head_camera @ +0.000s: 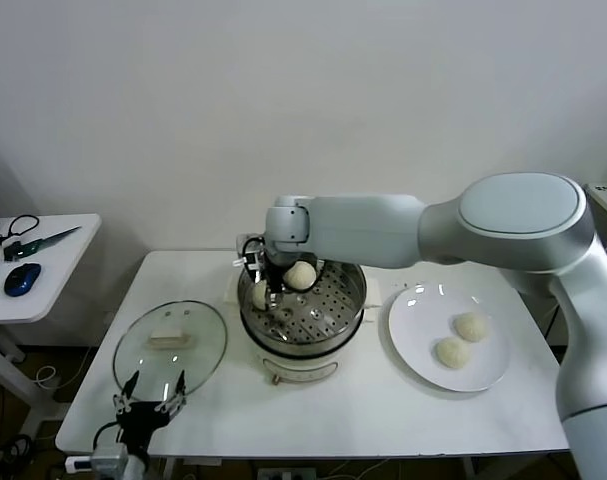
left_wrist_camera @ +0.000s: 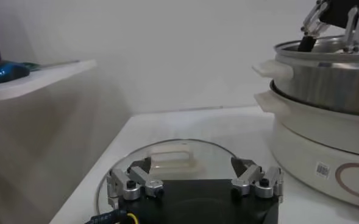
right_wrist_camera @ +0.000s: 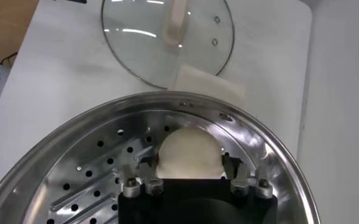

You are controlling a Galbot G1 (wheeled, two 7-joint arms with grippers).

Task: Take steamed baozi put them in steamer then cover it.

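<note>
The steel steamer stands mid-table on its cream base. My right gripper reaches down into it at its left side. One baozi rests on the perforated tray between the fingers, which stand open just off its sides. A second baozi lies at the back of the tray. Two more baozi sit on the white plate to the right. The glass cover lies flat on the table left of the steamer. My left gripper waits open at the cover's front edge, empty.
A side table with a blue mouse and cables stands off to the left. The steamer's side handle juts toward the cover. The cover lies close beside the steamer's rim.
</note>
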